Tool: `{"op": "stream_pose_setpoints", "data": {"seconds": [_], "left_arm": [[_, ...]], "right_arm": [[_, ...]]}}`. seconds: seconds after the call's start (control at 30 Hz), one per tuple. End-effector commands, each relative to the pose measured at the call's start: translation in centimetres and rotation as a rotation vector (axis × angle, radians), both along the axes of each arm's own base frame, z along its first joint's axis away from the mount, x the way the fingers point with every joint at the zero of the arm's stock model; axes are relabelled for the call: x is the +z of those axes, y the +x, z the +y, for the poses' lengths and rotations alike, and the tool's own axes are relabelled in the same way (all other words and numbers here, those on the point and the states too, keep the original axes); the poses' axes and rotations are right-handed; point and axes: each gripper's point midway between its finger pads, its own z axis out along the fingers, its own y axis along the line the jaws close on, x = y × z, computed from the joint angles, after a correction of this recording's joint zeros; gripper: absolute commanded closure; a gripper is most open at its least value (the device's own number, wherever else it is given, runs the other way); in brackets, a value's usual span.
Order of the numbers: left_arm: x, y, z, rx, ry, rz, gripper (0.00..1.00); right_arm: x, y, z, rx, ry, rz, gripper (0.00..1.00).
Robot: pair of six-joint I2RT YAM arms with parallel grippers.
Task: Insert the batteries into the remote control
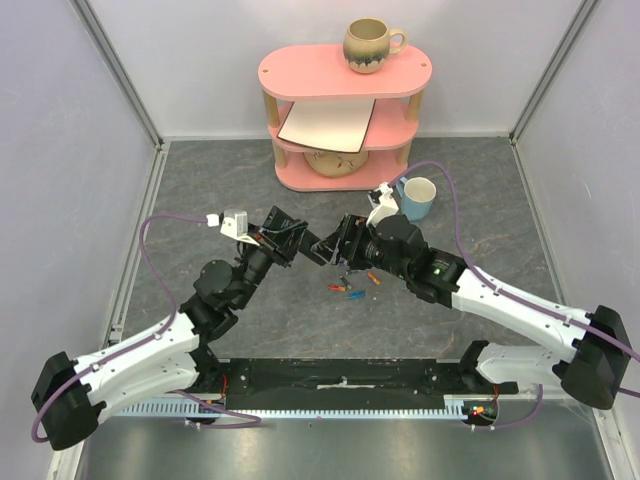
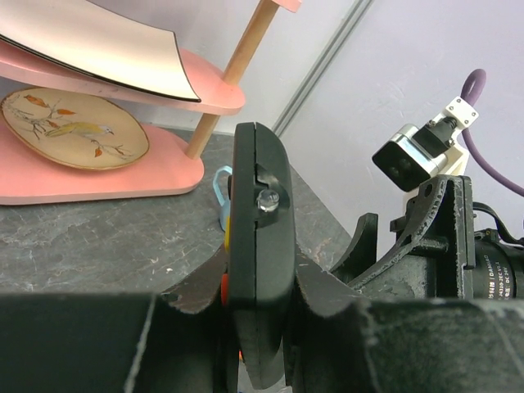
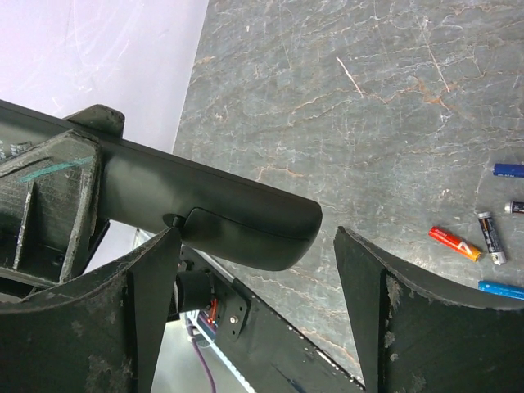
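Batteries (image 1: 350,288) lie loose on the grey, veined table (image 1: 200,180) in the overhead view, just on the base side of both pincers. The left gripper (image 1: 302,242) and right gripper (image 1: 338,248) meet tip to tip above that stone-like surface, with the remote control (image 1: 320,248) a small dark sliver between them.

From the left wrist, the left gripper (image 2: 260,286) has its rough, pitted black fingers (image 2: 201,288) pressed tight on the remote control (image 2: 260,213). It stands edge-on between them, a slim matte slab with a rounded top and a small notch. Beyond the pincer stands a glossy pink shelf (image 2: 123,176).

From the right wrist, the right gripper (image 3: 258,233) is spread wide. The smooth rounded end of the remote control (image 3: 246,221) reaches in from the left, touching one fingertip and clear of the other. Right of the pincer, the batteries (image 3: 454,243) rest as thin cylinders, red-orange, dark and blue.
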Motion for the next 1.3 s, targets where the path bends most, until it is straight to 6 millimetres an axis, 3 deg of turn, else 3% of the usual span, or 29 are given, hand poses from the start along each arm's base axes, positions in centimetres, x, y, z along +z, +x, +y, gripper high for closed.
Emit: {"op": "stream_pose_setpoints", "data": {"seconds": [0.0,0.7,1.07,1.27], "left_arm": [[3.1,-0.1,0.2,0.002,-0.052,-0.095,0.98],[3.1,0.0,0.0,0.014,-0.045,-0.132,0.98],[4.0,-0.4,-0.1,0.001,-0.057,-0.155,0.98],[4.1,-0.5,0.0,0.0,-0.062,-0.157,0.98]], "right_arm": [[0.9,0.6,0.5,-0.046,0.064,0.027,0.16],[-0.3,2.5,1.1,-0.157,0.042,0.12,0.24],[-3.0,2.9,2.0,-0.136,-0.06,0.174,0.42],[-3.6,2.9,2.1,-0.129,-0.081,0.178,0.54]]}}
